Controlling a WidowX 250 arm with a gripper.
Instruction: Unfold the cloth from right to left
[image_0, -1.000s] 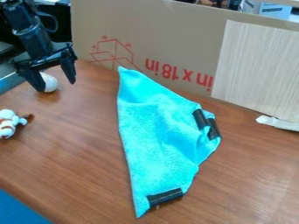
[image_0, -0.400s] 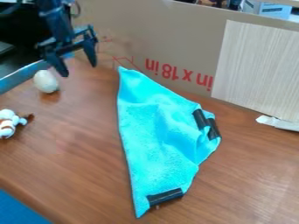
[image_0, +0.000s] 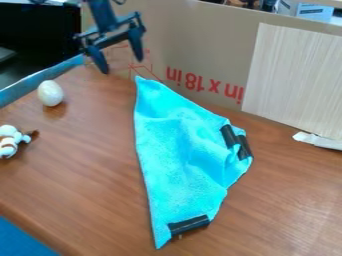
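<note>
Black two-finger claw (image_0: 121, 65): released, fingers spread, seen against tan cardboard panel (image_0: 200, 42). Turquoise fabric cloth (image_0: 174, 150): laid creased across the middle of the brown wood-grain worktop (image_0: 80, 195), black strips (image_0: 190, 225) set along its edges. White egg-shaped object (image_0: 50, 93), white-and-brown toy figure (image_0: 8, 142): both placed left of the cloth.

We observe a brown wood-grain desk (image_0: 87, 165) bounded at the rear by an upright cardboard panel (image_0: 200, 45) bearing red print. A pale, striated board (image_0: 294, 80) rests against its right portion. Glare marks the desk's left side.
</note>
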